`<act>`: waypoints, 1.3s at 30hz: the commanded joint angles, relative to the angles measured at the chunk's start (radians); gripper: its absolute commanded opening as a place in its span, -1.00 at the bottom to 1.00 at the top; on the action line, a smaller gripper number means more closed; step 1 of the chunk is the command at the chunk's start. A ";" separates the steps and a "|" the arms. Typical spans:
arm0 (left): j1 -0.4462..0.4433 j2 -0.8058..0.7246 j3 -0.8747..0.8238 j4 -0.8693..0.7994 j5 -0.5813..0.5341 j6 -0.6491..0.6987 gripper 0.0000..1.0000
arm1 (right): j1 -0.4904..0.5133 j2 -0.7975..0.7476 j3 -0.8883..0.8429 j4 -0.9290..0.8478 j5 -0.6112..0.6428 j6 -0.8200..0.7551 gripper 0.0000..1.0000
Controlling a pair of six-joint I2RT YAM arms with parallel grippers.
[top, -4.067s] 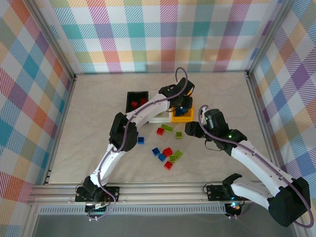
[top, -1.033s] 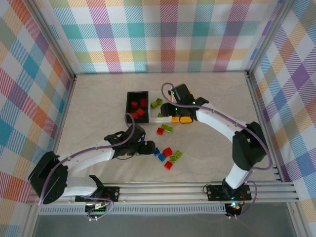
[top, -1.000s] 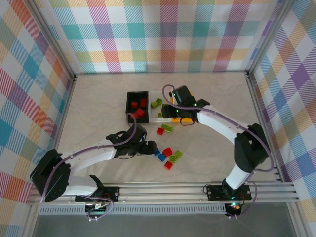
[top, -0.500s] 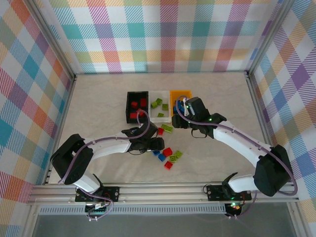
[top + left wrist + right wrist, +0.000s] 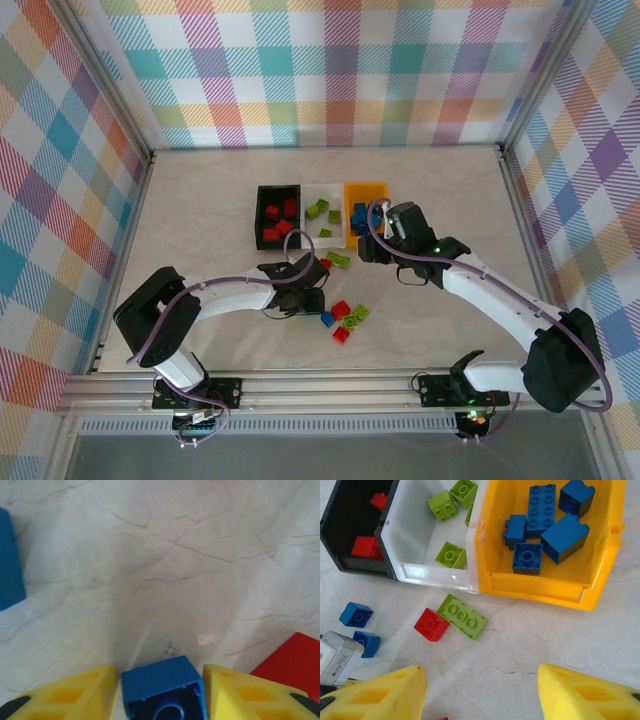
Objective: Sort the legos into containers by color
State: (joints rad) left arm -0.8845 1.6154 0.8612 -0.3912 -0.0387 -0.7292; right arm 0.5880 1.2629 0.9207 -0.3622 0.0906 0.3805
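Three containers stand in a row: black bin point(image 5: 278, 215), white bin point(image 5: 325, 222), orange-yellow bin point(image 5: 365, 190). The right wrist view shows red legos point(image 5: 366, 546) in the black bin point(image 5: 365, 566), lime ones point(image 5: 443, 505) in the white bin point(image 5: 415, 530) and blue ones point(image 5: 540, 510) in the orange-yellow bin point(image 5: 540, 587). My left gripper point(image 5: 313, 300) is low over the table, its yellow fingers closing around a blue lego point(image 5: 160, 677) lying on its side. My right gripper point(image 5: 481, 690) hangs open over bare table in front of the orange-yellow bin.
Loose legos lie near the bins: a lime plate point(image 5: 462, 616) beside a red brick point(image 5: 431, 624), and two blue bricks point(image 5: 356, 614). Right of the left gripper sit a red brick point(image 5: 340, 308), a blue one point(image 5: 327, 319), lime pieces point(image 5: 357, 316) and another red point(image 5: 341, 335).
My left gripper slid right to the loose cluster and its fingers closed in on a blue lego. My right gripper drew back from over the bins toward the near side.
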 commanded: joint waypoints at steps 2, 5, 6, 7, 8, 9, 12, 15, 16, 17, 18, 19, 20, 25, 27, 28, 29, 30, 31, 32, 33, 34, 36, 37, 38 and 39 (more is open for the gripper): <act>-0.012 -0.035 -0.030 -0.104 -0.036 0.013 -0.11 | -0.005 -0.020 -0.011 0.026 -0.003 0.000 0.21; -0.012 -0.043 -0.027 -0.101 -0.036 0.012 -0.23 | -0.007 -0.015 -0.012 0.027 -0.005 0.003 0.21; -0.011 -0.047 -0.023 -0.098 -0.036 0.013 -0.26 | -0.007 -0.015 -0.013 0.029 -0.008 0.005 0.21; -0.011 -0.050 -0.018 -0.096 -0.034 0.014 -0.28 | -0.007 -0.014 -0.014 0.029 -0.008 0.006 0.22; -0.012 -0.056 -0.011 -0.098 -0.031 0.016 -0.31 | -0.006 -0.015 -0.014 0.027 -0.007 0.008 0.22; -0.011 -0.065 -0.001 -0.102 -0.029 0.019 -0.33 | -0.006 -0.018 -0.016 0.024 -0.008 0.012 0.22; -0.012 -0.086 0.056 -0.127 -0.025 0.044 -0.37 | -0.007 -0.034 -0.028 0.020 -0.005 0.019 0.22; -0.006 -0.082 0.141 -0.146 -0.026 0.076 -0.42 | -0.010 -0.059 -0.050 0.013 0.003 0.030 0.22; 0.000 -0.073 0.171 -0.148 -0.026 0.083 -0.43 | -0.010 -0.067 -0.058 0.011 0.006 0.033 0.22; 0.010 -0.059 0.210 -0.148 -0.024 0.092 -0.43 | -0.011 -0.080 -0.068 0.008 0.007 0.039 0.22; 0.022 -0.041 0.251 -0.146 -0.019 0.100 -0.44 | -0.013 -0.093 -0.080 0.004 0.010 0.043 0.23; 0.032 -0.022 0.289 -0.144 -0.015 0.110 -0.44 | -0.013 -0.105 -0.089 0.001 0.012 0.048 0.23; 0.043 -0.001 0.337 -0.140 -0.015 0.121 -0.44 | -0.014 -0.119 -0.101 -0.004 0.015 0.053 0.23; 0.086 0.186 0.614 -0.146 0.005 0.196 -0.44 | -0.016 -0.167 -0.145 -0.026 0.012 0.062 0.23; 0.088 0.289 0.761 -0.184 0.006 0.226 -0.45 | -0.016 -0.177 -0.156 -0.037 0.011 0.063 0.23; 0.088 0.329 0.826 -0.197 0.002 0.235 -0.46 | -0.016 -0.182 -0.161 -0.039 0.009 0.066 0.23; 0.090 0.376 0.897 -0.213 -0.007 0.243 -0.46 | -0.016 -0.187 -0.168 -0.040 0.007 0.067 0.23; 0.094 0.422 0.966 -0.234 -0.015 0.251 -0.46 | -0.016 -0.192 -0.174 -0.040 0.004 0.069 0.23; 0.098 0.458 1.018 -0.252 -0.018 0.256 -0.46 | -0.016 -0.196 -0.177 -0.044 0.002 0.072 0.23; 0.103 0.507 1.091 -0.276 -0.021 0.263 -0.46 | -0.016 -0.201 -0.182 -0.043 0.002 0.074 0.23; 0.106 0.543 1.147 -0.292 -0.024 0.268 -0.46 | -0.016 -0.206 -0.186 -0.039 -0.001 0.073 0.23; 0.109 0.589 1.209 -0.316 -0.031 0.273 -0.46 | -0.016 -0.213 -0.190 -0.035 -0.003 0.072 0.23; 0.114 0.669 1.329 -0.374 -0.041 0.282 -0.47 | -0.017 -0.223 -0.193 -0.036 -0.001 0.066 0.23; 0.114 0.710 1.393 -0.406 -0.050 0.286 -0.47 | -0.017 -0.224 -0.191 -0.038 -0.001 0.064 0.24; 0.117 0.750 1.453 -0.436 -0.055 0.288 -0.47 | -0.016 -0.223 -0.190 -0.040 -0.001 0.061 0.24; 0.119 0.783 1.503 -0.459 -0.056 0.289 -0.46 | -0.017 -0.221 -0.190 -0.041 -0.003 0.061 0.24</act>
State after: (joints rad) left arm -0.7799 2.3344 2.2520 -0.7177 -0.0666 -0.4744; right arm 0.5762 1.0542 0.7380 -0.3962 0.0967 0.4370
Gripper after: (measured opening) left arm 0.322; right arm 0.616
